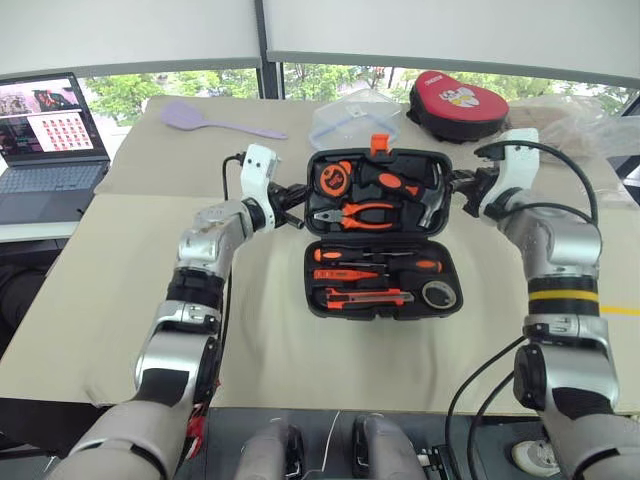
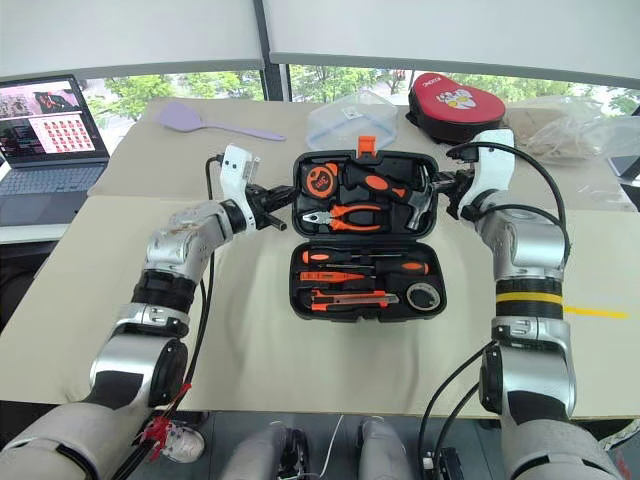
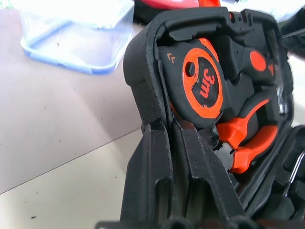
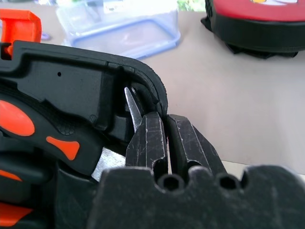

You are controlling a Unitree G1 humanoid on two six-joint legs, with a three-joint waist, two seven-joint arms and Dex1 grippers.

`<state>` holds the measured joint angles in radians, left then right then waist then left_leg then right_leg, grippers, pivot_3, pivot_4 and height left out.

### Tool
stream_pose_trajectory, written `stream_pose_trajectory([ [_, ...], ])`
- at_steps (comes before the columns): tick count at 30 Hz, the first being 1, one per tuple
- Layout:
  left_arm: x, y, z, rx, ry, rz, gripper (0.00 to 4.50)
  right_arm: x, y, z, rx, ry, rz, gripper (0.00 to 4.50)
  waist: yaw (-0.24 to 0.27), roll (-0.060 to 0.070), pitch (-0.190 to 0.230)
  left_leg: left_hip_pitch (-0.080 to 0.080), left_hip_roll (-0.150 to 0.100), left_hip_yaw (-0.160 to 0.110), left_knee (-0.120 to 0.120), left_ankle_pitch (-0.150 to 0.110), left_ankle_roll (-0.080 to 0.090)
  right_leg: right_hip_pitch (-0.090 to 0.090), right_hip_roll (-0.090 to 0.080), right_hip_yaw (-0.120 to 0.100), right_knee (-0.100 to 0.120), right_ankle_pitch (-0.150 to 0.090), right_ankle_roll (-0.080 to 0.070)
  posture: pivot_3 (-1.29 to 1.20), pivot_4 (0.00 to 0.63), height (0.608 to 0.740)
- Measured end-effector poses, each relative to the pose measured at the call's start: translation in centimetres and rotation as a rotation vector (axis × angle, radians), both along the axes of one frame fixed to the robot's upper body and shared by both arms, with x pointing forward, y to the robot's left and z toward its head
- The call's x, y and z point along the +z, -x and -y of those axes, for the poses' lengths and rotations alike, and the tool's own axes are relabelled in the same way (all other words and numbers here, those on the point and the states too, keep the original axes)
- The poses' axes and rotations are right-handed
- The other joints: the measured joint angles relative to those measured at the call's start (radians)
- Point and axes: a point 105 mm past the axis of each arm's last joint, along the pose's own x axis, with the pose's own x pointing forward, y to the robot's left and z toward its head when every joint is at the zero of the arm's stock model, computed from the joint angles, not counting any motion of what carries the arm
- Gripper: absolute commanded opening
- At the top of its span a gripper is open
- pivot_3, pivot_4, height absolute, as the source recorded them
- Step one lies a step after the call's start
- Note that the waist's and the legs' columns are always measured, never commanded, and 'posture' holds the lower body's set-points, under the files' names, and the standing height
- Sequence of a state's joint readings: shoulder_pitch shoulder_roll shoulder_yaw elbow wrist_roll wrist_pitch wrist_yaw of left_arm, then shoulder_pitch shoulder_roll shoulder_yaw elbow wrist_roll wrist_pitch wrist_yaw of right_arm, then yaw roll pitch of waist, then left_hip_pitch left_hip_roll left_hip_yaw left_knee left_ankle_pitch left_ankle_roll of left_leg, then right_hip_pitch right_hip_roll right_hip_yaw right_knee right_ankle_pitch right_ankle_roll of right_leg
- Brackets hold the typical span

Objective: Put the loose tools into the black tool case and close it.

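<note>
The black tool case (image 1: 311,282) lies open mid-table, its orange latch (image 1: 379,145) at the lid's far edge. In its near half lie orange-and-black screwdrivers (image 1: 375,257), a utility knife (image 1: 365,297) and a small black tape roll (image 1: 438,294). The lid (image 2: 300,190) holds a tape measure (image 3: 202,81), pliers (image 1: 360,214) and a hammer, and looks tilted up off the table. My left gripper (image 1: 298,220) is shut, its tips against the lid's left rim (image 3: 143,81). My right gripper (image 1: 455,183) is shut, its tips at the lid's right rim (image 4: 147,76).
Behind the case stand a clear plastic box (image 1: 352,120) and a red-and-black pouch (image 1: 455,103). A lilac spatula (image 1: 200,120) lies at the back left, a laptop (image 1: 45,140) off the table's left side, crumpled plastic (image 1: 570,115) at the back right.
</note>
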<state>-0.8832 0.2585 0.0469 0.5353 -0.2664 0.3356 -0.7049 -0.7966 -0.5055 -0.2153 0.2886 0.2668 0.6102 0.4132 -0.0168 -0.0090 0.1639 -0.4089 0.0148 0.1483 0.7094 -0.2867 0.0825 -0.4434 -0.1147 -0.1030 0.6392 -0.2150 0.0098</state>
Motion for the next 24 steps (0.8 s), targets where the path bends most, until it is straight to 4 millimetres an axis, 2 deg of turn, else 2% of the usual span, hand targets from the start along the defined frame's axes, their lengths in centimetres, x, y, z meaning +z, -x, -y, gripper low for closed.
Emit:
stream_pose_trajectory([
  [6,-0.4,2.9,-0.6,-0.027,-0.021,0.106,0.01,-0.6,3.7,-0.2,0.042,0.062,0.110,0.00,0.002,0.000,0.000,0.003,0.000,0.000,0.000,0.000,0.000,0.003,0.000,0.001,-0.001,0.000,0.000,0.00,0.150,0.731],
  [9,-0.5,4.9,-1.5,-0.041,-0.054,0.147,0.01,-0.7,6.2,-0.4,0.114,0.075,0.154,0.00,0.003,0.000,0.000,0.003,0.000,-0.001,0.000,0.000,0.000,0.004,0.000,0.001,-0.001,0.000,0.000,0.00,0.150,0.731],
  [10,-0.4,5.3,-1.6,-0.044,-0.057,0.148,0.37,-0.7,6.8,-0.5,0.132,0.069,0.160,0.00,0.003,0.000,0.000,0.003,0.000,-0.001,0.000,0.000,0.000,0.004,0.000,0.001,-0.001,0.000,0.000,0.00,0.150,0.731],
  [12,-0.6,8.0,-2.6,-0.071,-0.074,0.151,0.99,-1.2,10.3,-0.4,0.217,0.060,0.163,0.00,0.004,0.000,0.000,0.005,0.001,-0.002,-0.003,0.000,0.000,0.005,0.000,0.002,-0.002,-0.001,0.000,0.00,0.150,0.731],
  [14,-2.0,10.2,-3.4,-0.086,-0.090,0.082,1.75,-1.9,13.5,-0.6,0.298,0.057,0.123,0.00,0.005,0.001,0.000,0.008,0.001,-0.002,-0.005,-0.001,-0.001,0.007,0.000,0.003,-0.003,-0.002,0.001,0.00,0.150,0.731],
  [16,-3.3,12.5,-4.1,-0.097,-0.085,0.003,2.48,-2.9,16.8,-0.9,0.371,0.058,0.063,0.80,0.005,0.000,-0.001,0.010,0.001,-0.003,-0.006,-0.001,-0.001,0.008,0.000,0.004,-0.009,-0.002,0.000,0.00,0.150,0.731],
  [17,-4.6,14.0,-5.0,-0.084,-0.109,-0.056,2.93,-3.9,19.0,-1.4,0.435,0.049,-0.002,1.11,0.003,0.000,-0.001,0.015,0.002,-0.003,-0.009,-0.001,-0.001,0.013,0.000,0.005,-0.011,-0.002,0.000,0.00,0.150,0.731],
  [19,-6.5,15.7,-6.7,-0.050,-0.148,-0.145,3.60,-5.9,21.1,-1.5,0.472,0.028,-0.110,1.71,0.002,0.000,-0.001,0.024,0.003,-0.003,-0.010,-0.002,-0.003,0.022,0.000,0.006,-0.011,-0.003,0.000,0.00,0.150,0.731],
  [21,-7.9,17.5,-8.6,-0.023,-0.193,-0.235,4.41,-7.8,23.1,-1.0,0.489,0.041,-0.241,1.72,0.005,0.000,-0.001,0.026,0.002,-0.003,-0.010,-0.010,-0.010,0.022,-0.003,0.008,-0.011,-0.008,0.005,0.00,0.150,0.731],
  [24,-7.4,17.8,-10.5,-0.004,-0.225,-0.246,4.41,-8.4,25.2,-0.4,0.553,0.071,-0.338,1.72,0.021,0.000,-0.001,0.027,0.002,-0.004,-0.007,-0.010,-0.008,0.021,-0.008,0.008,-0.011,-0.006,0.001,0.00,0.150,0.731],
])
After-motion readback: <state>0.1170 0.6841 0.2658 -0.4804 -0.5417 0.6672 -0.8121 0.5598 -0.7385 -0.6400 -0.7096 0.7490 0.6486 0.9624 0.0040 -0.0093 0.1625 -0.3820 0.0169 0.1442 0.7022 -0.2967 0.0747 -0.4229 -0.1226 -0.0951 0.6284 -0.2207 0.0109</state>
